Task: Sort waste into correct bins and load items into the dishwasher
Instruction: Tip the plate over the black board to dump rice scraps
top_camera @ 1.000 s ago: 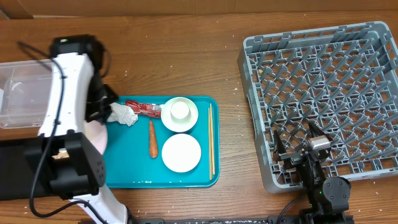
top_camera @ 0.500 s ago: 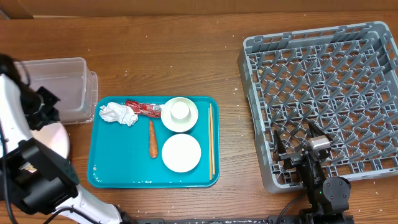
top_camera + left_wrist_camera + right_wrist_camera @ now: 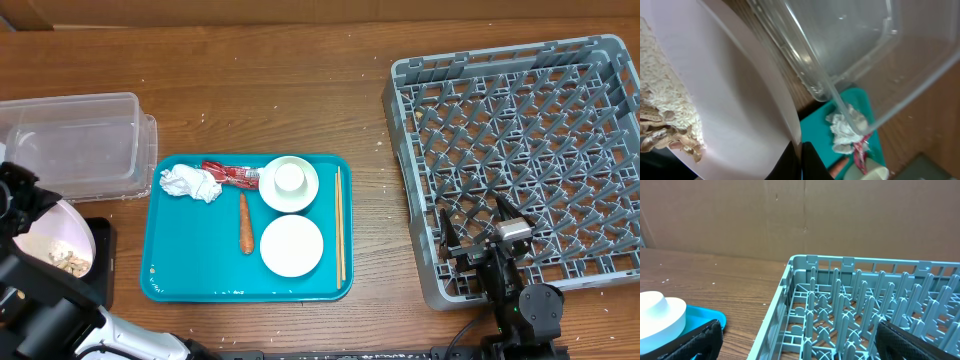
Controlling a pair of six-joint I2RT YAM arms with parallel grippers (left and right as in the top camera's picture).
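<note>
You have the teal serving tray [image 3: 190,265] left of the large square grey plastic dish rack [image 3: 396,120]. The clear rectangular plastic tub [image 3: 70,140] sits left of the tray's back left corner. The large pale pink round plate [image 3: 45,235] is left of the tray, before the tub.

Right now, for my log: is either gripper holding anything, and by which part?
The left gripper grips the plate by its rim; the right gripper, open, holds nothing.

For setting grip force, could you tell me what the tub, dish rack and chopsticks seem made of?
Tub: clear glossy plastic, table visible through it. Dish rack: matte grey moulded plastic, judging by its lattice. Chopsticks: probably wood or bamboo, pale tan.
</note>
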